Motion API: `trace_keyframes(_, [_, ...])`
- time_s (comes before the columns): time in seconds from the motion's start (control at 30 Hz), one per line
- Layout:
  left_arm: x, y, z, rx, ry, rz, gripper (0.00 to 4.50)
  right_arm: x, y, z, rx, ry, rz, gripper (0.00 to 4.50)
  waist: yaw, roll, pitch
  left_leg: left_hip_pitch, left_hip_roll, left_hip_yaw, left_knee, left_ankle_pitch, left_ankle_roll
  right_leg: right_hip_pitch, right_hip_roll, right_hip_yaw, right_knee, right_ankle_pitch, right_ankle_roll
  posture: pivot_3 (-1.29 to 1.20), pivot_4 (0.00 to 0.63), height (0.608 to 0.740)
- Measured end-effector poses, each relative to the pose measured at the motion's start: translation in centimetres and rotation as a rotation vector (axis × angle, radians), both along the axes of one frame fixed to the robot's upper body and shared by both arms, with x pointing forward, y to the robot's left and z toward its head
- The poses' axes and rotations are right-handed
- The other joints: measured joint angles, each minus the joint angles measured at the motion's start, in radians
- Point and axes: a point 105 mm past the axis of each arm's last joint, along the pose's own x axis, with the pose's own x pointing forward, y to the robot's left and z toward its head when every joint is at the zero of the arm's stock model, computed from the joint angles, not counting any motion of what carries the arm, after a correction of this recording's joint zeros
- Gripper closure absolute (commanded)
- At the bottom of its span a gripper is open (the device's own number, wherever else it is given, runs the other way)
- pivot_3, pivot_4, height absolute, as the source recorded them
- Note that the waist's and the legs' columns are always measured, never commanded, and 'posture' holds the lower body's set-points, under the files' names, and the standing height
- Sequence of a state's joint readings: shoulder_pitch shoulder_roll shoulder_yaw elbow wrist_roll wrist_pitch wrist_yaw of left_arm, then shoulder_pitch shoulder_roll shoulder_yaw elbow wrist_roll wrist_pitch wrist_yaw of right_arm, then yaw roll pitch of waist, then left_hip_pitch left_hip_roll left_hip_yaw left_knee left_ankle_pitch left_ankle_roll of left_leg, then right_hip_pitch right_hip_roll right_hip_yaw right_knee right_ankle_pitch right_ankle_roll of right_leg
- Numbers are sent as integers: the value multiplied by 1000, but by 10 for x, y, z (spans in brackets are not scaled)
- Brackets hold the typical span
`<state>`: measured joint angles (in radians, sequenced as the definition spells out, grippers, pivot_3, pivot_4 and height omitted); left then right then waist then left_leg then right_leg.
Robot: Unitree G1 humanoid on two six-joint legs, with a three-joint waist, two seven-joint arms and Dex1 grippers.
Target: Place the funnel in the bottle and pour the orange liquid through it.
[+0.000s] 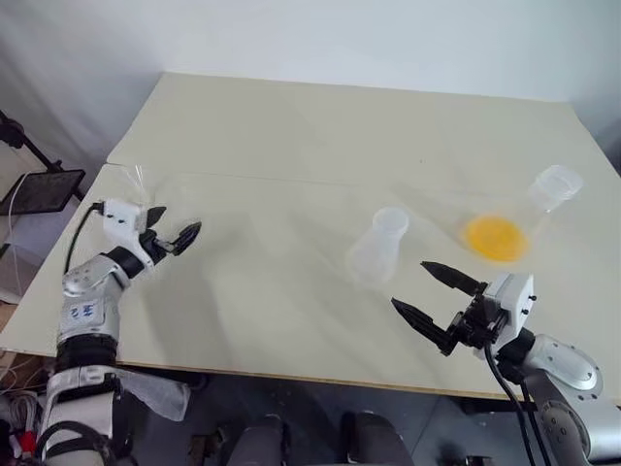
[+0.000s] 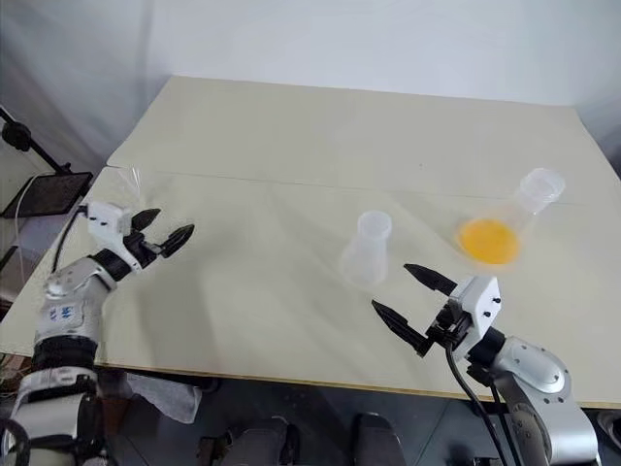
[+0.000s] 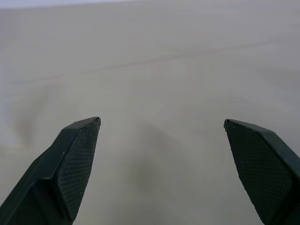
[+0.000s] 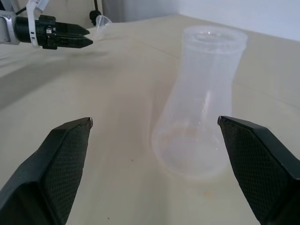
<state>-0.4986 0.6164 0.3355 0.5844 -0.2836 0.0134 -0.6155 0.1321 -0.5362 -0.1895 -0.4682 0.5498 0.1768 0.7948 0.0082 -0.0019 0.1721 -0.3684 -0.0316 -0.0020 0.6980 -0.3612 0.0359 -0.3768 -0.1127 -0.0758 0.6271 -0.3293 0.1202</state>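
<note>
Right black two-fingered gripper idles spread beside the frosted conical bottle; steer your spread, empty left gripper back squarely onto the clear plastic funnel, then close gently.

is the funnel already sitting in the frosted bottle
No, the frosted bottle stands with its mouth open and bare, and the funnel sits far off on the table near the left gripper.

Left end effector and right end effector: black tapered fingers with cross-hatched pads, white wrist housings, silver-grey forearm shells, black cable at each wrist, blue marking on left forearm.
</note>
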Motion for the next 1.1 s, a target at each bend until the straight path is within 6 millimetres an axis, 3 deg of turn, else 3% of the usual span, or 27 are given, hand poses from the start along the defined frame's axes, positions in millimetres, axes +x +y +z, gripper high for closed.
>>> trace_keyframes(0.07, [-3, 20, 2, -3, 10, 100, 14, 2, 1, 2, -5, -6, 13, 0, -1, 0, 0, 0, 0, 0, 0, 1, 0, 0, 0, 0, 0, 0, 0, 0, 150, 740])
trace_keyframes(0.13, [-2, 27, 4, -1, 20, 148, 14, 3, 3, 1, -5, -5, 29, 0, 6, 0, 0, 0, -1, 0, 0, 1, 0, 0, 0, 0, 1, 0, 0, 0, 150, 740])
trace_keyframes(0.53, [56, 10, 18, -13, 207, 242, 14, 7, 7, 3, -1, -6, 67, 0, 13, 0, 0, -2, -8, -4, -1, 2, 3, 0, 2, -7, 1, 0, 1, 0, 150, 740])
trace_keyframes(1.03, [66, 6, 8, -6, 368, 280, 14, 9, 6, 1, 9, -2, 36, 0, 16, -1, 1, -2, -8, -3, -1, 2, 3, -1, 1, -12, 2, 1, 1, 0, 150, 740])
trace_keyframes(1.1, [66, 2, 4, -1, 381, 260, 397, 9, 6, 1, 13, -3, 30, 0, 16, -1, 1, -2, -7, -3, -1, 2, 3, -1, 1, -12, 2, 1, 2, 0, 150, 740])
